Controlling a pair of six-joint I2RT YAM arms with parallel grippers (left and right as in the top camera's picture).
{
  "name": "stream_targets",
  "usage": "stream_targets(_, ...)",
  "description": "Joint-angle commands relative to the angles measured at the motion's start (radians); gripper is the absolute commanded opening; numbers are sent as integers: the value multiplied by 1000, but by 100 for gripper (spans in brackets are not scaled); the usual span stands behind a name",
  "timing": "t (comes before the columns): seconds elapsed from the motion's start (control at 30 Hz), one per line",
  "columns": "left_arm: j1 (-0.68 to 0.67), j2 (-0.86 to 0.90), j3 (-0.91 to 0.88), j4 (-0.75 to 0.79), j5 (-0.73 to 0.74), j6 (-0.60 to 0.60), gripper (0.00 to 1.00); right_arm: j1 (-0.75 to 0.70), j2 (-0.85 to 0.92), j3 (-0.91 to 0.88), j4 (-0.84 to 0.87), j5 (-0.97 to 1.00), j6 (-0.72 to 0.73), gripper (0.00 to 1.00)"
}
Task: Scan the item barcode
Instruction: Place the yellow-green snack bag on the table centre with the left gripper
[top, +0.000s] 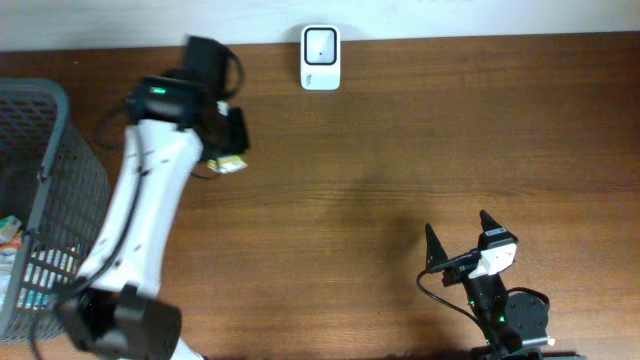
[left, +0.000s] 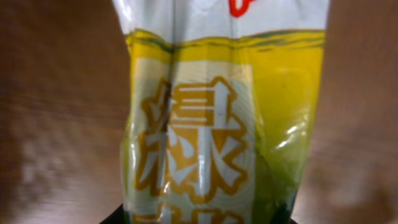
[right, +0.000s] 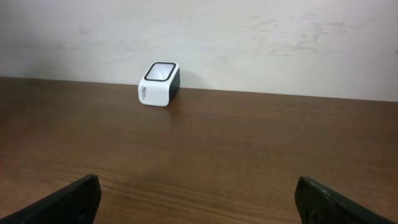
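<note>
Your left jaws grip a glossy, crinkled yellow-green packet (left: 217, 124) above the wood-grain table (top: 400, 150), left of the boxy white scanner (top: 320, 57). Its ends are cropped; your right jaws gape wide.

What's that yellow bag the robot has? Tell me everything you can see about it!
The yellow bag is a shiny, crinkly plastic packet. It is yellow-green, and white at one end with a bit of red. Big white characters edged in gold run down its front. It looks soft and slightly squashed. The left pincer seems to pinch it over the wooden table. No barcode shows on this side.
</note>
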Motion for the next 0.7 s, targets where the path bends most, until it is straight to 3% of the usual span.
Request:
stream_targets(0.0, -83, 80, -158, 148, 77, -30, 35, 5, -7, -5, -5, 2, 10, 99)
stream_targets(0.07, -137, 151, -222, 228, 99, -44, 36, 5, -7, -5, -5, 2, 10, 99)
stream_targets(0.23, -198, 304, -236, 236, 99, -44, 38, 5, -7, -5, -5, 2, 10, 99)
stream_targets(0.27, -199, 317, -236, 236, 99, -44, 55, 5, -7, -5, -5, 2, 10, 99)
stream_targets(0.3, -199, 322, -236, 235, 98, -43, 94, 5, -7, -5, -5, 2, 10, 99)
stream_targets(0.33, -199, 322, -229, 234, 98, -43, 99, 5, -7, -5, -5, 2, 10, 99)
stream_targets(0.43, -167, 306, -64, 128, 29, -43, 99, 5, -7, -5, -5, 2, 10, 99)
stream_targets(0.57, -16, 232, 408, -143, -87, -21, 99, 5, -7, -5, -5, 2, 10, 99)
stream_targets(0.67, 270, 130, 594, -241, -94, -21, 99, 5, -7, -5, -5, 2, 10, 99)
